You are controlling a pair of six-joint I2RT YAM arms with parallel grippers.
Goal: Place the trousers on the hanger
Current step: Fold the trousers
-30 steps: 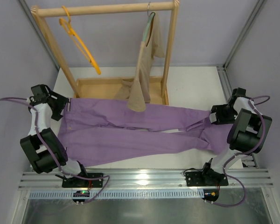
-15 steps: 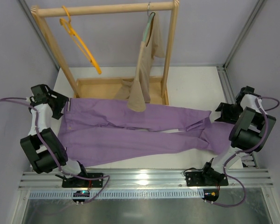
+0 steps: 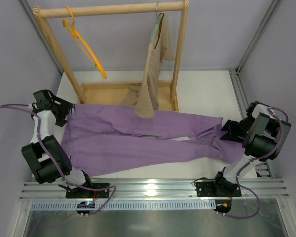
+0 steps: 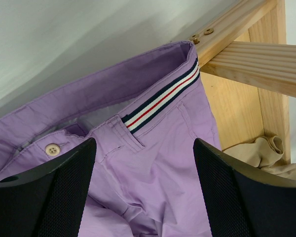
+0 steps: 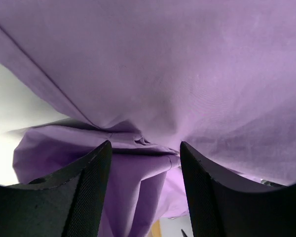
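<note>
The lilac trousers (image 3: 138, 138) lie flat across the table, with the waistband at the left and the leg ends at the right. The orange-yellow hanger (image 3: 84, 47) hangs from the rack's top rail at the far left, with nothing on it. My left gripper (image 3: 64, 112) is open over the waistband. In the left wrist view (image 4: 144, 197) the striped band (image 4: 160, 101) and a button lie ahead of the spread fingers (image 4: 44, 197). My right gripper (image 3: 228, 129) is open at the leg ends. In the right wrist view (image 5: 144, 197) folded purple fabric (image 5: 187, 74) fills the space between its fingers.
A wooden rack (image 3: 180, 49) stands at the back with a base tray (image 3: 103, 91). A grey-green hanger with a beige garment (image 3: 150, 74) hangs at its right, and the garment's hem drapes onto the trousers. The table's white edge (image 3: 207, 89) runs along the right side.
My right gripper drew back to the right, then came back left and lower onto the leg ends. The left arm and the trousers have barely moved.
</note>
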